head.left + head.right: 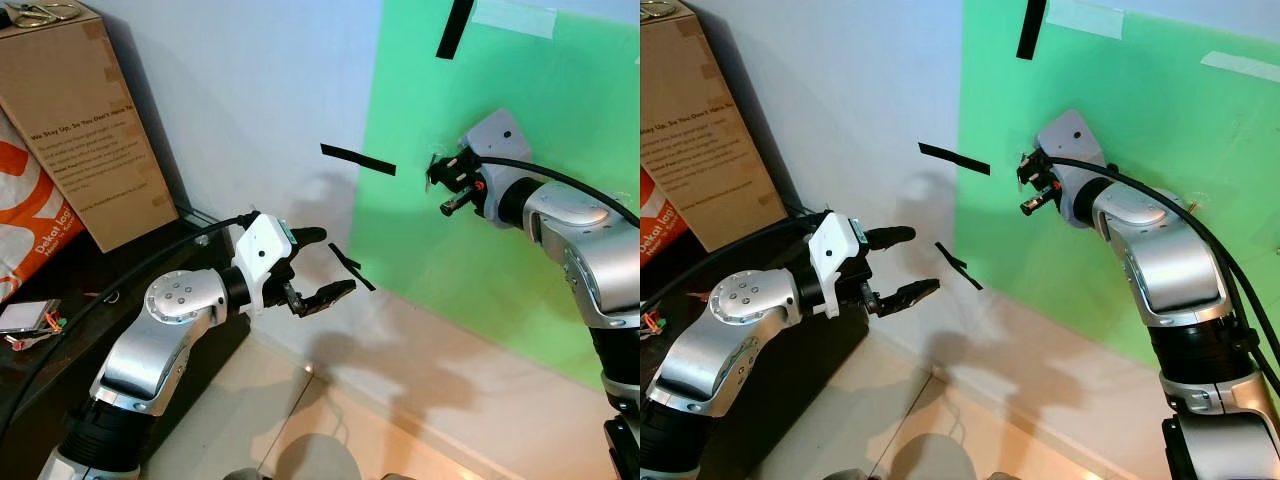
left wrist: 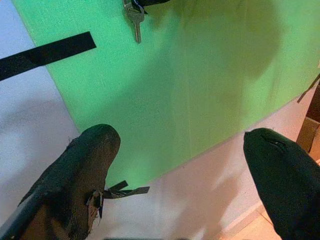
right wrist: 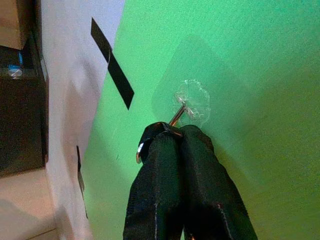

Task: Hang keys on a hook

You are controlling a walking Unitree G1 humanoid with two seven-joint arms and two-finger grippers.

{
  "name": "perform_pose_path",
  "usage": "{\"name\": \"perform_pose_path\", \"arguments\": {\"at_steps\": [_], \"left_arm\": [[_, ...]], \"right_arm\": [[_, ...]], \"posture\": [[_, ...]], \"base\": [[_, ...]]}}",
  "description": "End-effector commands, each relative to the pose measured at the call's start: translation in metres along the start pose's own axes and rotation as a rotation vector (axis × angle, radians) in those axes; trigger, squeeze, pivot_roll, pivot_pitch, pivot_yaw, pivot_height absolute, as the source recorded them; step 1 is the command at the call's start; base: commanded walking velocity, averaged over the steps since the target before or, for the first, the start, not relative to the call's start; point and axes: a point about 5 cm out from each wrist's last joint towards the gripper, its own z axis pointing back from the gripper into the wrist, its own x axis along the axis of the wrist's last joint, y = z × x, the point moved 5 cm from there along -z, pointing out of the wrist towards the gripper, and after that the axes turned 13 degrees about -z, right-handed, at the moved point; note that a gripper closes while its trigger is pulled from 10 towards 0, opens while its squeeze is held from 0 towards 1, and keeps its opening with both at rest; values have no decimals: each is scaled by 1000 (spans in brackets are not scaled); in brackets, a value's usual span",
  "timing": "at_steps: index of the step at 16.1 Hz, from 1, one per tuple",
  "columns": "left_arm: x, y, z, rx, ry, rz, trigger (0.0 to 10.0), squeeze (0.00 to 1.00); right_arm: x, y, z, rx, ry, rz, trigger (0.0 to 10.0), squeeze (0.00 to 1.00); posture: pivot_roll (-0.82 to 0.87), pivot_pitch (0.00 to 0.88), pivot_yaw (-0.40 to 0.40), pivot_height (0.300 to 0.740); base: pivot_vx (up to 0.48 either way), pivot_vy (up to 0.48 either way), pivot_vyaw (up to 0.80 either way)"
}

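My right gripper is raised against the green board on the wall, shut on the keys. In the right wrist view its closed fingers end just under a clear stick-on hook, whose metal prong touches the fingertips. A bit of silver key ring shows beside them. In the left wrist view a silver key hangs down against the board. My left gripper is held out in mid-air, lower and to the left, open and holding nothing.
Black tape strips are stuck on the white wall and the board's edge. A cardboard box and an orange bag stand on a dark cabinet at the left. A tiled floor lies below.
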Motion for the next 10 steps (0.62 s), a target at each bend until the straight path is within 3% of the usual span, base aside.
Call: {"name": "perform_pose_path", "arguments": {"at_steps": [1,6,10], "left_arm": [[1,3,1,10,-6,-6,10000,0],[1,3,0,9,-6,-8,10000,0],[1,3,0,9,-6,-9,10000,0]], "right_arm": [[2,-12,3,-55,-8,5,10000,0],[19,-27,6,-112,-92,-85,10000,0],[26,-28,9,-91,-122,-137,10000,0]], "posture": [[-57,0,-20,740],[-62,0,-13,740],[-61,0,-15,740]], "base": [[0,0,0],[0,0,0],[0,0,0]]}}
